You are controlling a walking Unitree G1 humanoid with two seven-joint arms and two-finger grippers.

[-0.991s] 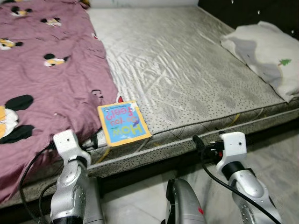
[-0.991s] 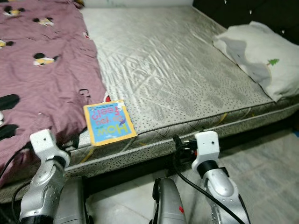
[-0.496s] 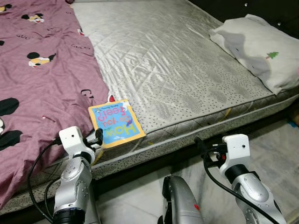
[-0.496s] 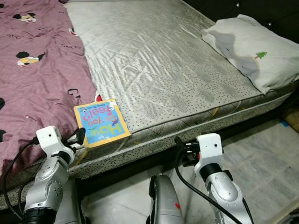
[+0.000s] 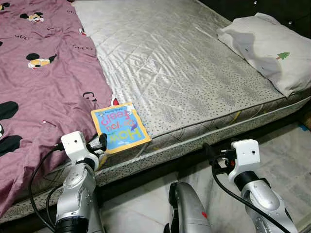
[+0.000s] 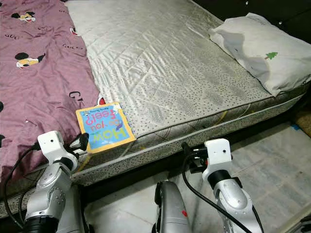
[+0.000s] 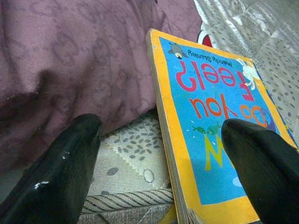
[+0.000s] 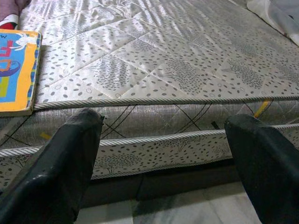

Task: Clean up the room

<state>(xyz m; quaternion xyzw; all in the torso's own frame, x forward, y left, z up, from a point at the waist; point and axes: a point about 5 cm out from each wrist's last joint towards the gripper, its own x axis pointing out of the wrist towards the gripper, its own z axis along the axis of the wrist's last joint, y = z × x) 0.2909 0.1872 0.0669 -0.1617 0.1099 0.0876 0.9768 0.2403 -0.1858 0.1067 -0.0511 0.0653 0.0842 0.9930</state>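
Book (image 5: 119, 127) lies flat on the mattress (image 5: 184, 73) at its near edge, cover up (yellow border, blue panel, title reading upside down from the head camera). Its left side sits just beside the hem of the purple blanket (image 5: 43, 87), which covers the mattress's left part. One near corner of the book sticks slightly past the mattress edge.

Left tool (image 7: 163, 158) is at the near edge, right in front of the book, spread wide. In the left wrist view one finger (image 7: 56, 172) is over the blanket and mattress piping, the other over the book's cover; the book's left edge falls between them. Contact with the book: can't tell.

Right tool (image 8: 163, 163) is held low in front of the mattress side, well right of the book, also spread wide and holding nothing. It faces the mattress's side wall and piping.

Pillow (image 5: 272, 51) (white, small green tree print) rests at the mattress's far right corner. Tiled floor (image 6: 272, 160) below the bed.
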